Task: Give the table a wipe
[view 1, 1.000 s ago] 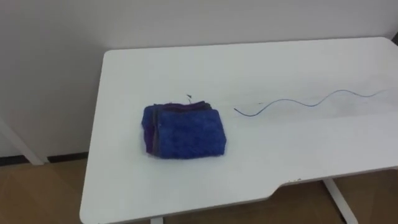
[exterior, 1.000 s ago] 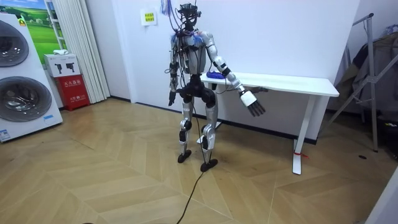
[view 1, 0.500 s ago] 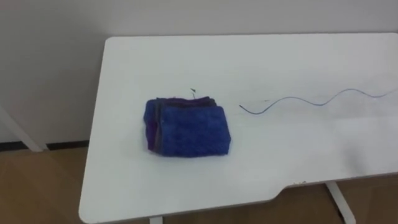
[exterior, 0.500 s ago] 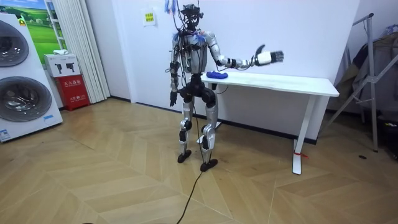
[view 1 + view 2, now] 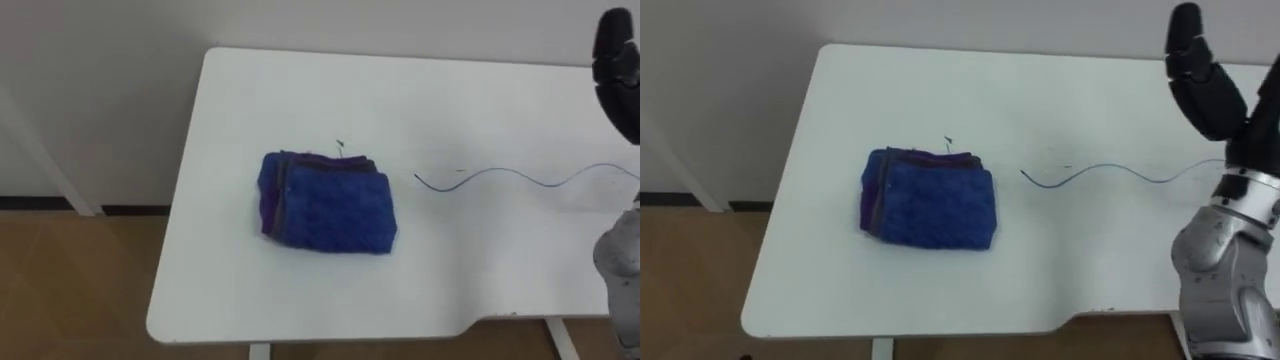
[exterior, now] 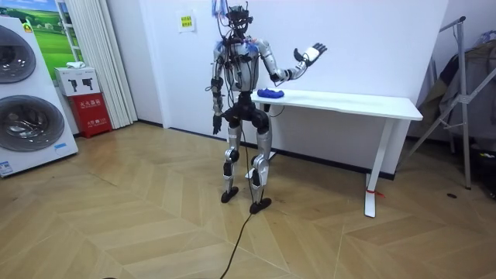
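Room view, right robot hand (image 6: 311, 53) raised (splayed)

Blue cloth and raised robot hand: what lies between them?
Between the blue cloth and the robot hand, only a thin wavy blue line on the table, seen in the right eye view.

The cloth (image 5: 328, 203) is lying on the table's (image 5: 300, 90) left part, a wavy line (image 5: 520, 178) is running rightward beside it (apart), and the right hand (image 5: 1205, 85) is hovering farther right.

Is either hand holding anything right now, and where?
Nothing: right hand raised open, empty; left hand hangs at the side; folded blue cloth lies untouched on the white table.
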Available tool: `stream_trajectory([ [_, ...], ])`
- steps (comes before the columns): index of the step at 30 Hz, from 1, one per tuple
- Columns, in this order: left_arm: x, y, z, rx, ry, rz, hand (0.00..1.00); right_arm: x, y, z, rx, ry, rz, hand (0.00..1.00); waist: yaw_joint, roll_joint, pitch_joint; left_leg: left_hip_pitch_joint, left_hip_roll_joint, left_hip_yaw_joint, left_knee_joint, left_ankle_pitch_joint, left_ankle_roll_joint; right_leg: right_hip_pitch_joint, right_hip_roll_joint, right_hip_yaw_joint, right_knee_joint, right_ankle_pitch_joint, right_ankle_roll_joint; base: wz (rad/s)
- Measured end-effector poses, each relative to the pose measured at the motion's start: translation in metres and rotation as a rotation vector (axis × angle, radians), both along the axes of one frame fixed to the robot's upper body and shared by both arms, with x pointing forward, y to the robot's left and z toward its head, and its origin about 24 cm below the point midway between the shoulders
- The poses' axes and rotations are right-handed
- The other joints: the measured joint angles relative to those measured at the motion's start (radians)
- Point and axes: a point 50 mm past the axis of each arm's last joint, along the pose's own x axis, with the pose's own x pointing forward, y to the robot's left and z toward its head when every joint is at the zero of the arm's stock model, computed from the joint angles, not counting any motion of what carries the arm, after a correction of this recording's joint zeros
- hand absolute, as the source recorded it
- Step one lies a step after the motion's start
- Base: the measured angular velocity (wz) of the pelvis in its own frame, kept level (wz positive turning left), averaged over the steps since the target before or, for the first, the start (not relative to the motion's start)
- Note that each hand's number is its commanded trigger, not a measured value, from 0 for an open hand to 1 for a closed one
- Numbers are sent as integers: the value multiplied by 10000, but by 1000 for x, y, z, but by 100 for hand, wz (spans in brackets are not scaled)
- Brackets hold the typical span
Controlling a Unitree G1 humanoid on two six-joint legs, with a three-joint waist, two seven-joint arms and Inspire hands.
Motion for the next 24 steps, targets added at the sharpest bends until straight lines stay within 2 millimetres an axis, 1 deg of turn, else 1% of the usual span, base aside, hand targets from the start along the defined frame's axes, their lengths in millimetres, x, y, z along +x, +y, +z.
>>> stream_trajectory([
  [1, 3, -1, 0, -14, -71, -78, 0, 1, 7, 1, -158, 66, 330, 0, 72, -16, -15, 12, 1, -6, 0, 1, -1, 3, 3, 7, -1, 0, 0, -4],
  [4, 7, -2, 0, -19, -207, -216, 0, 4, 20, 2, -650, 251, 901, 0, 101, -71, -52, 14, 5, -70, 2, 1, -1, 29, 5, -26, -9, 0, 0, 5],
  [5, 10, -2, 1, -18, -331, -253, 0, 5, 28, 2, -945, 392, 1205, 0, 132, -101, -73, 30, 5, -130, 0, 1, -1, 73, 3, -112, -13, 0, 0, 13],
  [6, 11, -2, 1, -31, -361, -285, 0, 5, 36, 2, -1111, 486, 1584, 0, 137, -108, -77, 40, 7, -200, 0, 1, -1, 113, 3, -181, -15, 0, 0, 16],
  [7, 11, -4, 0, -68, -347, -437, 0, 6, 44, 0, -1392, 638, 1918, 0, 155, -93, -65, 78, 6, -237, -2, 1, -2, 169, 3, -237, -19, 0, 0, 11],
  [8, 11, -6, 0, -98, -347, -530, 0, 6, 47, -1, -1573, 744, 2068, 0, 192, -86, -60, 101, 7, -239, -1, 1, -2, 194, 3, -238, -22, 0, 0, 4],
  [9, 13, -8, 0, -158, -370, -653, 0, 7, 54, -4, -1925, 971, 2344, 0, 320, -97, -67, 109, 6, -239, -2, 1, -2, 204, 3, -239, -39, 0, 0, 0],
  [10, 16, -9, 0, -194, -438, -661, 0, 7, 60, -7, -2302, 1186, 2588, 0, 397, -76, -44, 82, 7, -244, -3, 1, -2, 205, 3, -250, -86, 0, 0, 0],
  [11, 17, -9, 0, -209, -472, -650, 0, 7, 64, -8, -2477, 1287, 2726, 0, 424, -86, -48, 60, 1, -259, -4, 1, -2, 210, 3, -258, -140, 0, 0, 0],
  [13, 21, -13, -1, -282, -539, -883, 0, 7, 76, -13, -3102, 1647, 3221, 0, 626, -100, -53, 10, -6, -322, -3, 3, -5, 204, 3, -256, -174, 0, 0, 6],
  [16, 23, -15, -1, -392, -553, -1075, 0, 7, 88, -20, -3267, 2062, 3822, 0, 773, -55, -21, -10, -6, -332, -4, 7, -12, 174, 4, -249, -174, 0, 0, 2],
  [18, 26, -14, 0, -366, -592, -1127, 0, 7, 99, -24, -3489, 2437, 4338, 0, 885, -86, -25, -157, -6, -435, 1, 17, -24, 87, 5, -269, -172, 0, 0, 9],
  [21, 25, -13, -1, -354, -554, -1120, 0, 7, 115, -27, -3911, 2724, 4969, 0, 1045, -111, -27, -201, -4, -477, 1, 21, -29, 40, 20, -268, -179, 0, 0, 2],
  [23, 25, -14, -2, -368, -470, -1326, 0, 5, 125, -33, -4048, 3056, 5391, 0, 1163, -107, -11, -154, -1, -526, -8, 21, -29, 59, 33, -260, -182, 0, -1, 0],
  [24, 24, -15, -3, -378, -376, -1417, 0, 3, 132, -39, -4117, 3296, 5690, 0, 1197, -107, 6, -103, 0, -634, -20, 21, -29, 86, 40, -268, -198, 0, 0, 0],
])
